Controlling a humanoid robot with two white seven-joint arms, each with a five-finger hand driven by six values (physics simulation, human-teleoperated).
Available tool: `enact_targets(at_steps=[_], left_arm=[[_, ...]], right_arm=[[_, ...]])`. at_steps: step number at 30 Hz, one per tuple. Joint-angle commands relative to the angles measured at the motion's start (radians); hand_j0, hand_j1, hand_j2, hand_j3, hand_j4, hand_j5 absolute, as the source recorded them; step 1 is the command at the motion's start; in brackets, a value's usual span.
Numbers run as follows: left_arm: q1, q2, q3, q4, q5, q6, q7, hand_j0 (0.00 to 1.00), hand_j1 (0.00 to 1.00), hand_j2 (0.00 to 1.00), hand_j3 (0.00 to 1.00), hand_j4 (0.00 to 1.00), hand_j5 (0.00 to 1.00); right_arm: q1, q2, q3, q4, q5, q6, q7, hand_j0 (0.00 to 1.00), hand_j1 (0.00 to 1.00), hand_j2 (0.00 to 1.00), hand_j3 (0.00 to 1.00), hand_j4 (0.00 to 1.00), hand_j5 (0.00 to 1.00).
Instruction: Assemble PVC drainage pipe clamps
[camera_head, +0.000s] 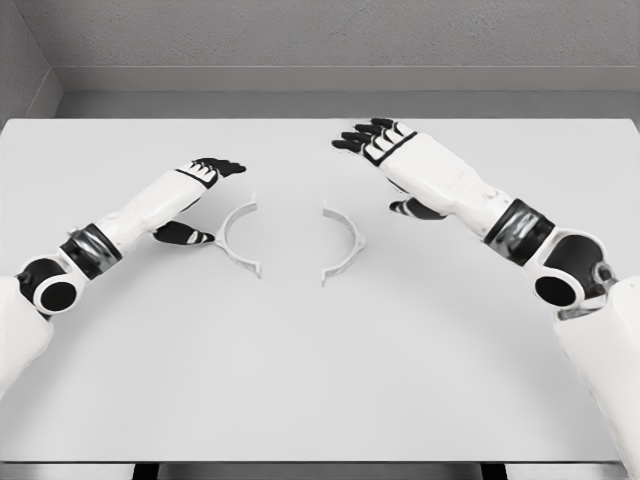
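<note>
A broad, pale grey rectangular table (320, 380) filled most of the head view, with a grey wall and floor strip behind its far edge. Over it reached the two white seven-joint arms with black bands at the wrists. The right arm came in from the lower right, and the right hand (385, 150), white-backed with black fingers (352, 140), hovered above the far middle of the table, fingers extended and loosely spread, thumb hanging below, holding nothing. The left arm came in from the lower left; the left hand (195, 195) sat lower and nearer the surface, its fingers likewise stretched out and relaxed, thumb pointing toward the centre, empty. Between the hands lay the task's parts (both flat on the table): a white curved PVC clamp half on the left (237, 240), just beside the left thumb, and a matching white curved PVC clamp half on the right (342, 245), their open sides facing each other, near but apart.
</note>
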Motion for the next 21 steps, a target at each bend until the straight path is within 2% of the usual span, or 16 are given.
enact_targets(at_steps=[1, 5, 7, 9, 21], left_arm=[[0.000, -0.011, 0.000, 0.000, 0.006, 0.000, 0.000, 1.00, 1.00, 1.00, 1.00, 1.00, 1.00], [0.000, -0.013, 0.000, 0.002, 0.006, 0.000, 0.000, 1.00, 1.00, 1.00, 1.00, 1.00, 1.00], [0.000, -0.013, 0.000, 0.000, 0.006, 0.000, 0.000, 1.00, 1.00, 1.00, 1.00, 1.00, 1.00], [0.000, -0.014, 0.000, 0.000, 0.006, 0.000, 0.000, 1.00, 1.00, 1.00, 1.00, 1.00, 1.00], [-0.015, -0.033, 0.002, 0.037, 0.006, 0.000, 0.000, 1.00, 1.00, 1.00, 1.00, 1.00, 1.00]], right_arm=[[0.002, -0.082, -0.141, -0.054, -0.037, -0.025, -0.001, 1.00, 1.00, 1.00, 1.00, 1.00, 1.00], [0.117, -0.124, -0.279, -0.048, -0.035, -0.139, 0.001, 1.00, 1.00, 1.00, 1.00, 1.00, 1.00], [0.135, -0.128, -0.319, -0.002, -0.035, -0.139, 0.001, 1.00, 1.00, 1.00, 1.00, 1.00, 1.00], [0.143, -0.122, -0.325, 0.036, -0.037, -0.139, 0.001, 1.00, 1.00, 1.00, 1.00, 1.00, 1.00], [0.146, -0.121, -0.317, 0.038, -0.038, -0.139, 0.002, 1.00, 1.00, 1.00, 1.00, 1.00, 1.00]])
